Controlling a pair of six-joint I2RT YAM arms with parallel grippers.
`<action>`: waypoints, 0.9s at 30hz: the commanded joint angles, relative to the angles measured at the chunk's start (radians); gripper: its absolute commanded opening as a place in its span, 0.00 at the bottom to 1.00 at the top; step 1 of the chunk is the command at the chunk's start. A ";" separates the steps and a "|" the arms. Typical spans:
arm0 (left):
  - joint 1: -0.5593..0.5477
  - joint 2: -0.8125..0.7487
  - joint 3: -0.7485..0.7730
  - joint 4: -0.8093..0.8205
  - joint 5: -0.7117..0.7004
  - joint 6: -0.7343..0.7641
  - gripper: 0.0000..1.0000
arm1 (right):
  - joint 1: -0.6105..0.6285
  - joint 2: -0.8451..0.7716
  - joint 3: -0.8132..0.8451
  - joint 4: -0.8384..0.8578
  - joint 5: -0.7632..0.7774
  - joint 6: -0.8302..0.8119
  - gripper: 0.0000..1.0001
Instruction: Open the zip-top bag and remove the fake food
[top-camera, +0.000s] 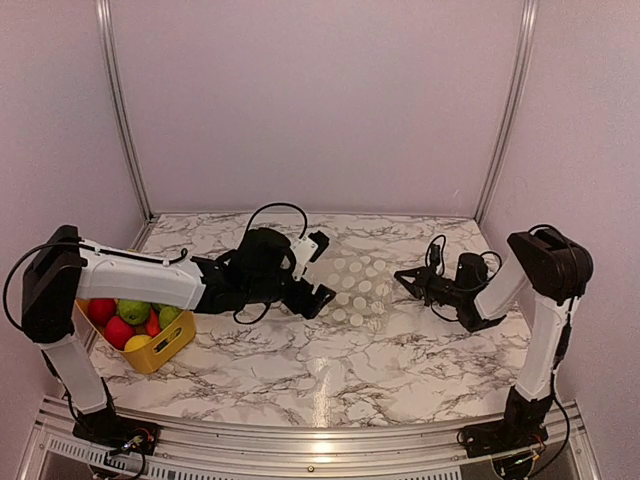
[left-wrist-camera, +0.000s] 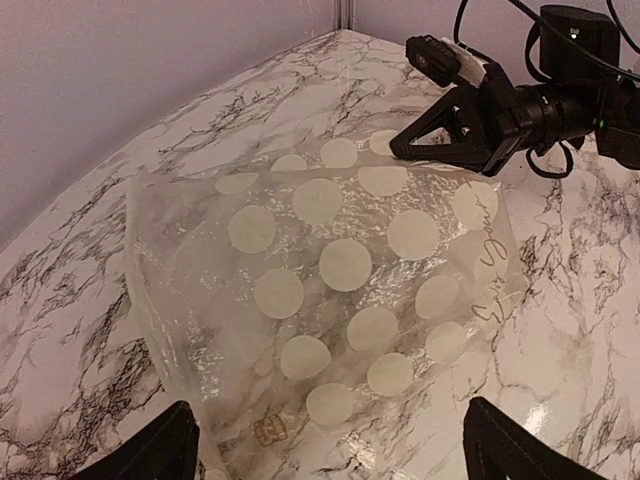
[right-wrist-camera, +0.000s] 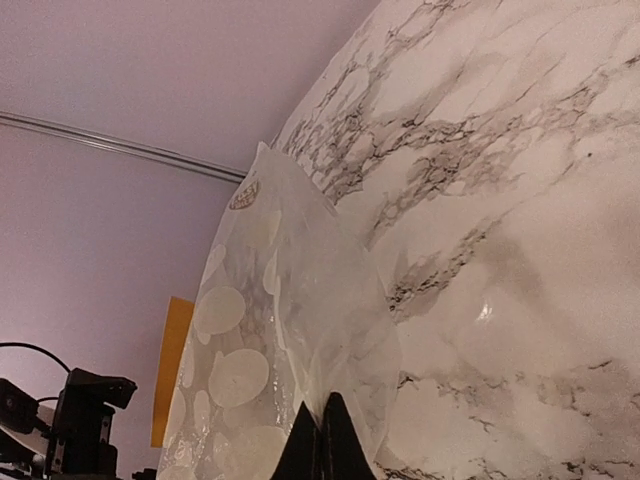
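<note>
left gripper (top-camera: 322, 268): jaws wide, nothing between them; one finger on each side of the bag's near-left edge, whether touching I can't tell
right gripper (top-camera: 403, 277): jaws pinched together on the bag's right edge; the wrist view shows plastic caught between the tips
zip-top bag (left-wrist-camera: 340, 270): 1, clear with pale dots, mid-table between the two grippers; mostly held up off the marble, right side lifted where it is pinched
dots on bag: roughly 17 countable in the left wrist view, some washed out by glare
fake food (top-camera: 130, 322): heaped in the basket at the near left, well apart from the bag
food count: looks like 3 red, 2 green, 1 yellow; pieces overlap and the left arm hides part, so the total is approximate
yellow basket (top-camera: 175, 342): 1, beside the left arm's base, partly under the arm
table (top-camera: 300, 370): marble top, 2 arms reaching in from the near edge
</note>
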 joint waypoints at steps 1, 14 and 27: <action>-0.120 0.082 0.046 0.094 -0.224 -0.105 0.97 | 0.074 -0.082 -0.088 0.200 0.172 0.131 0.00; -0.285 0.374 0.377 -0.042 -0.473 -0.163 0.99 | 0.172 -0.241 -0.216 0.187 0.373 0.140 0.00; -0.281 0.520 0.550 -0.283 -0.636 -0.206 0.99 | 0.190 -0.240 -0.243 0.271 0.365 0.177 0.00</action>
